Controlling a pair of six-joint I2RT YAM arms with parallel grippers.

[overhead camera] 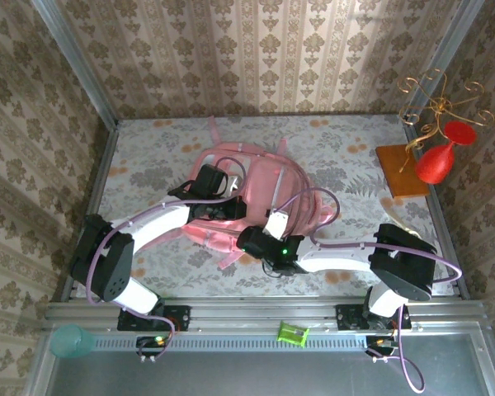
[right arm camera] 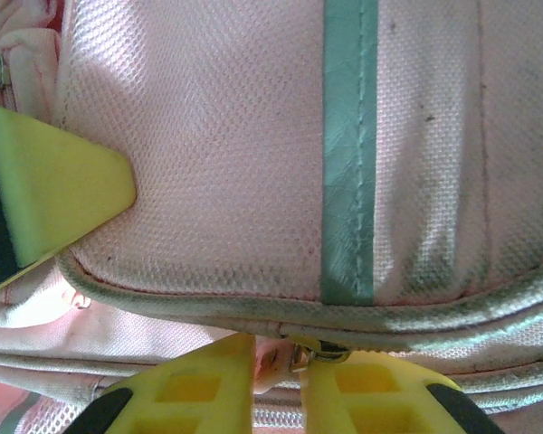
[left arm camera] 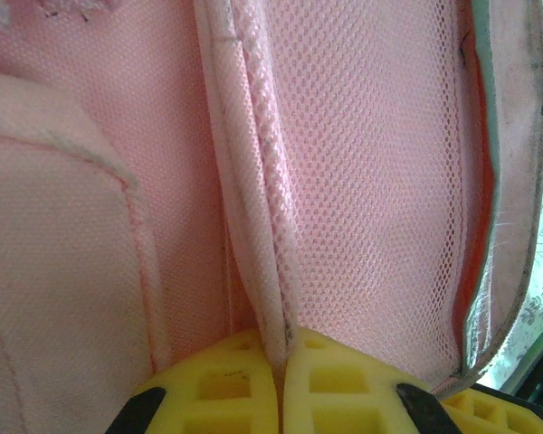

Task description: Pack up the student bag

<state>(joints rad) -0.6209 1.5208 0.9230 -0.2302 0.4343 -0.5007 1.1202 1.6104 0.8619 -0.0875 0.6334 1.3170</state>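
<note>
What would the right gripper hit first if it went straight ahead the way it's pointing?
The student bag. The right gripper points at its zip seam, a metal zip pull in its gap; beyond lies the teal-striped pocket panel. Contact looks near-immediate, depth unclear.

The tabletop (overhead camera: 148, 169) wears a pale floral covering. The pink student bag (overhead camera: 264, 177) lies flat at its centre. Toward 2 o'clock, near the edge, sits a wooden block (overhead camera: 402, 171) bearing a gold wire stand (overhead camera: 433, 103).
</note>
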